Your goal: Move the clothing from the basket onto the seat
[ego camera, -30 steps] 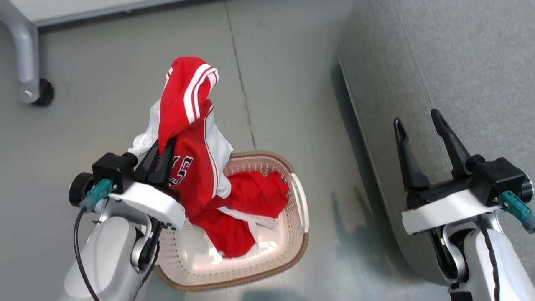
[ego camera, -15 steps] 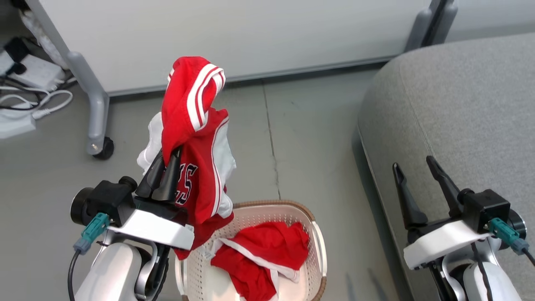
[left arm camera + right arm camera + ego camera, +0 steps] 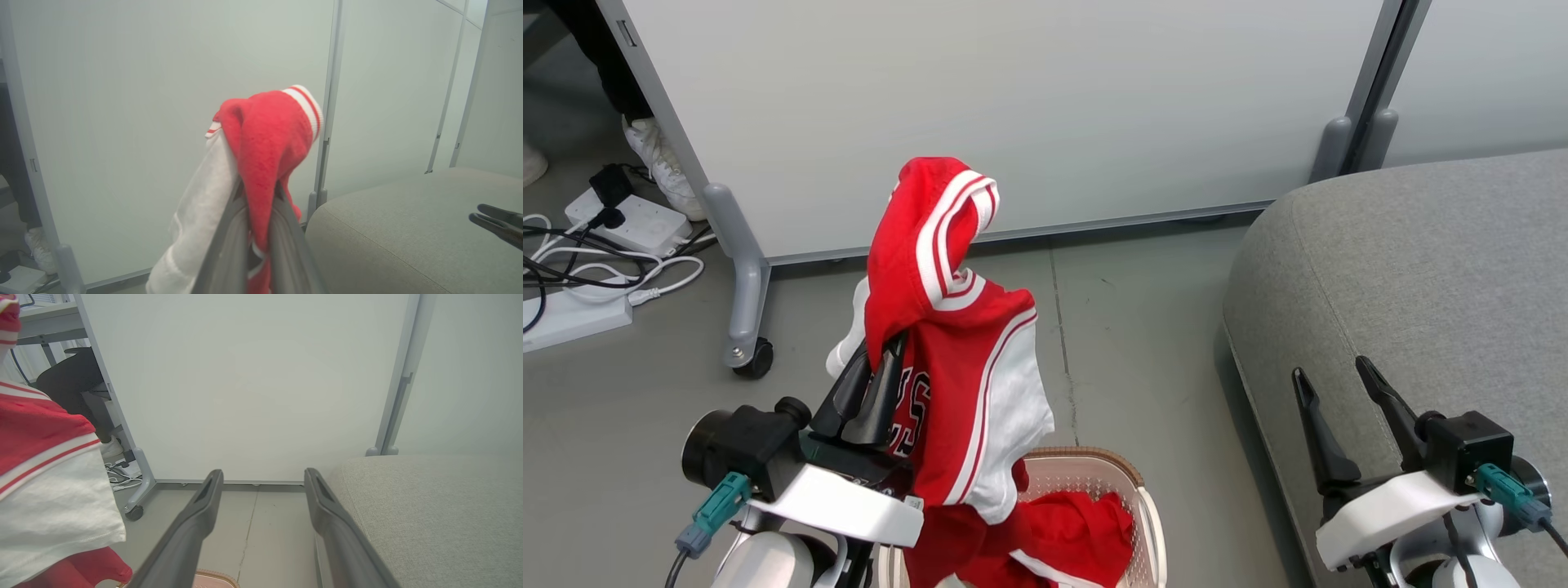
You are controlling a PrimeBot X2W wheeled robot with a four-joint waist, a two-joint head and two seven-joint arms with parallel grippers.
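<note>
My left gripper (image 3: 886, 351) is shut on a red jersey (image 3: 964, 392) with white stripes, white panels and dark lettering. It hangs draped over the fingertips, above the basket (image 3: 1147, 523) at the bottom edge. In the left wrist view the same jersey (image 3: 265, 139) is pinched between my left gripper's (image 3: 258, 192) two fingers. More red clothing (image 3: 1086, 531) lies in the basket. The grey seat (image 3: 1421, 269) fills the right. My right gripper (image 3: 1331, 376) stands open at the seat's near edge, empty; in its own view the right gripper (image 3: 263, 477) frames bare floor beside the seat (image 3: 429, 506).
A pale partition wall (image 3: 1013, 106) on grey wheeled legs (image 3: 747, 310) stands behind. Power strips and white cables (image 3: 596, 253) lie on the floor at the left, next to a person's white shoe (image 3: 658, 159). Grey floor (image 3: 1143, 327) runs between basket and seat.
The head camera has tilted up, so the basket slid to the bottom edge and the partition came into view. The jersey has lifted clear of the basket in my left gripper; right gripper stays open.
</note>
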